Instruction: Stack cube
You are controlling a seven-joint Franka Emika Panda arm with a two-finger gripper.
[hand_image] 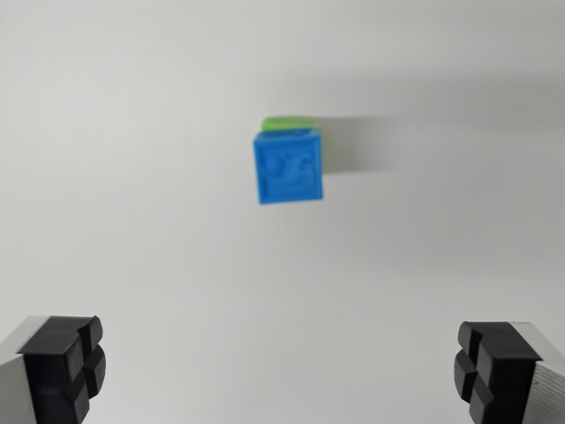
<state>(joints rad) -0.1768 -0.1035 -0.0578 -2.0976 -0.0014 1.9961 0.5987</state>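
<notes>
My claw [282, 375] is released: the two black fingertips stand far apart, one [64, 367] in the lower corner at the wrist view's left and the other [494, 367] in the lower corner at the wrist view's right. Nothing is between them; I see only the pale, plain table surface [132, 221] in the gap.

The blue cube [288, 166] is well apart from my fingers, higher in the picture and near the middle line between them, only a little toward the wrist view's right of centre. It sits on top of a green cube [290, 123], of which I see only a thin strip along the far edge of the blue one. The blue cube is slightly turned, so its sides are not parallel to the picture's edges. Its top face has some raised pattern, but it is too blurred for me to read. A soft grey shadow [362, 141] falls from the stack toward the wrist view's right.
</notes>
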